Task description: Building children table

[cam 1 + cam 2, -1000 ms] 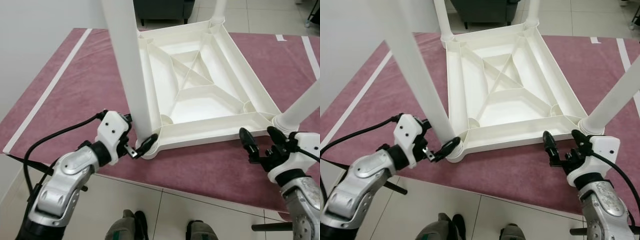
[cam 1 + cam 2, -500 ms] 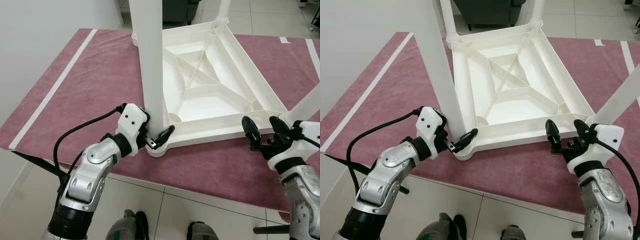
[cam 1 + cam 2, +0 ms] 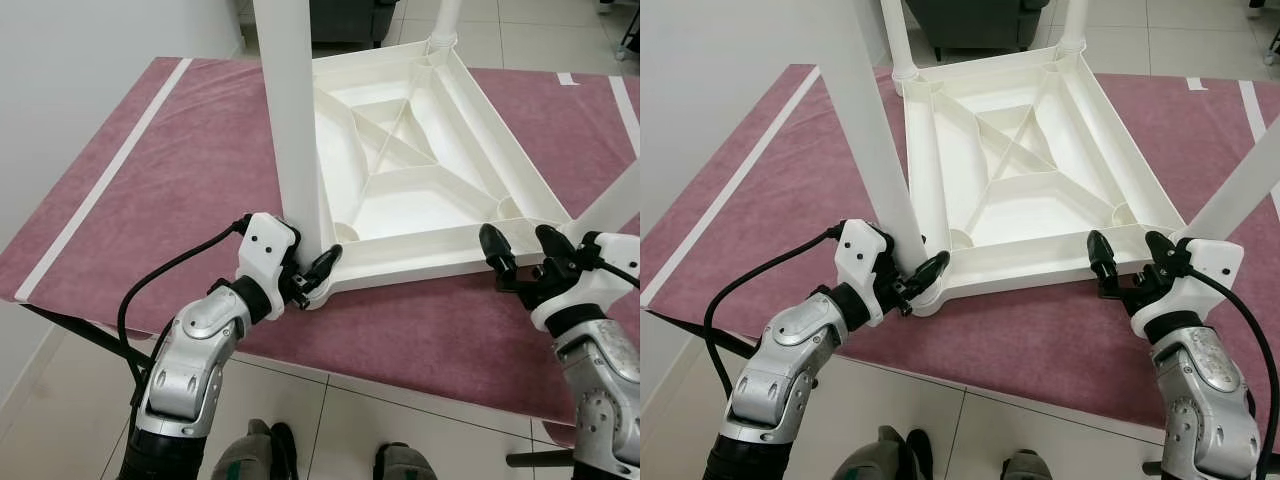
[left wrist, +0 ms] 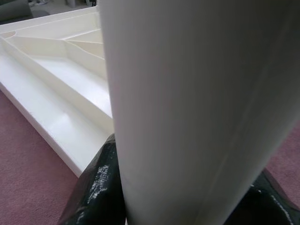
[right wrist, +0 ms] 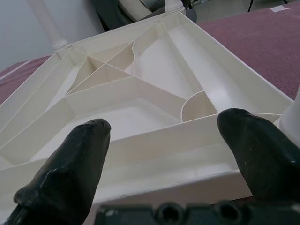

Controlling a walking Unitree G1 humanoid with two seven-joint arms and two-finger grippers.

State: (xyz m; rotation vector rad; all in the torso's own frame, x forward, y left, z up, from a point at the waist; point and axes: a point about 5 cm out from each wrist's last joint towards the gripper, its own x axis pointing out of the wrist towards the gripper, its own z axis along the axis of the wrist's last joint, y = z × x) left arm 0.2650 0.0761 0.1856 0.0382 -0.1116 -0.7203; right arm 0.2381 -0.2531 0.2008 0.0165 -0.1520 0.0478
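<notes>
Rug (image 3: pixel 170 170): you see a maroon mat with a pale stripe near its left edge, spread over a work table (image 3: pixel 330 405).
Left gripper (image 3: pixel 312 277): your left fingers are clamped on the near-left leg (image 3: pixel 292 120) at its base, one on each side of it, as your left wrist view confirms.
Near-left leg: it stands upright in the near-left corner socket of the table.
Table (image 3: pixel 420 170): it lies upside down on the rug, ribbed underside facing up; two more legs (image 3: pixel 898 40) rise at the far corners.
Right gripper (image 3: pixel 525 262): your right fingers are spread wide at the near rim; contact with the rim probably exists, but you cannot confirm it.
Near-right leg (image 3: pixel 1240 190): it slants up from the corner beside the right gripper.
</notes>
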